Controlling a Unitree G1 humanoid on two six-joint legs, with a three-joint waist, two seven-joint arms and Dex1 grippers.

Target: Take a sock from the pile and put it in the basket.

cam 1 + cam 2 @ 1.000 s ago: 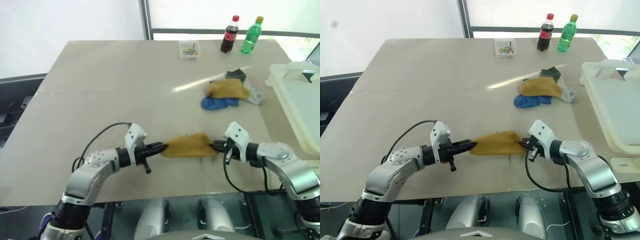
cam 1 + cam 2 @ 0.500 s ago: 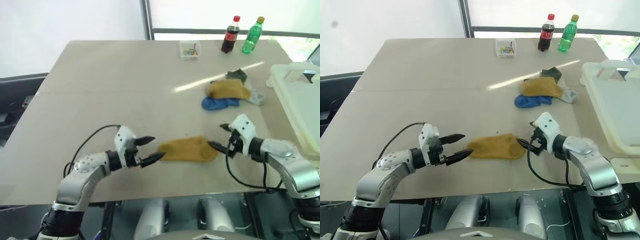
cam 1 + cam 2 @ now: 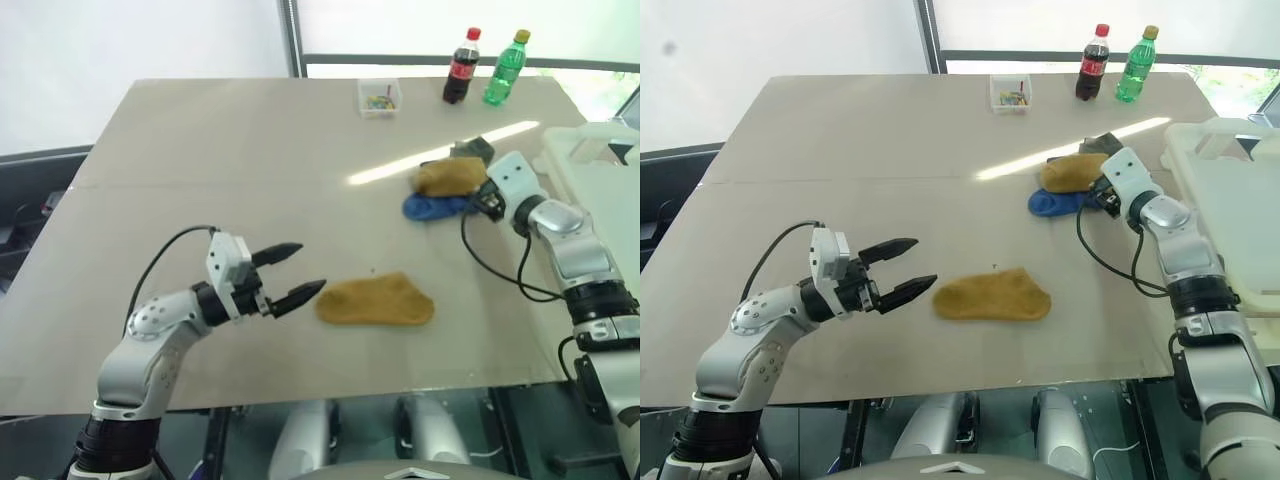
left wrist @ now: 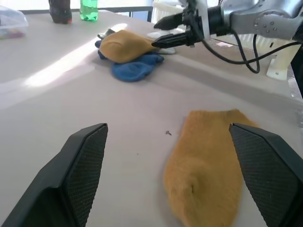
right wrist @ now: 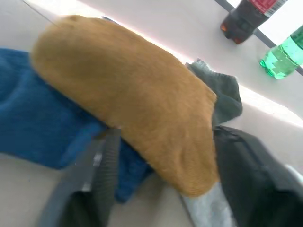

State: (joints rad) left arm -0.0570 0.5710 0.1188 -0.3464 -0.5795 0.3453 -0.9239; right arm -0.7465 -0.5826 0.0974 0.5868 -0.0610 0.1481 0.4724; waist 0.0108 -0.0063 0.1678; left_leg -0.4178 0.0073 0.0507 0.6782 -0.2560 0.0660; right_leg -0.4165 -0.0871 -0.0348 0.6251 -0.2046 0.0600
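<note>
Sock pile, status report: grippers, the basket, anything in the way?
Left gripper open, empty. Right gripper open at the pile, around its mustard sock. Basket right of it, nothing between.

My right hand (image 5: 161, 189) is right up on the pile (image 5: 118, 118), fingers either side of the mustard sock (image 5: 128, 99) lying on top. Blue sock (image 5: 42, 118) sits underneath, dark grey one (image 5: 222, 94) behind it. Cola bottle (image 5: 248, 19) and green bottle (image 5: 284, 56) further back on the desk (image 5: 156, 23).

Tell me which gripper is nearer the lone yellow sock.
Left. The left gripper hangs open just beside the lone yellow sock; the right gripper is away at the pile.
</note>
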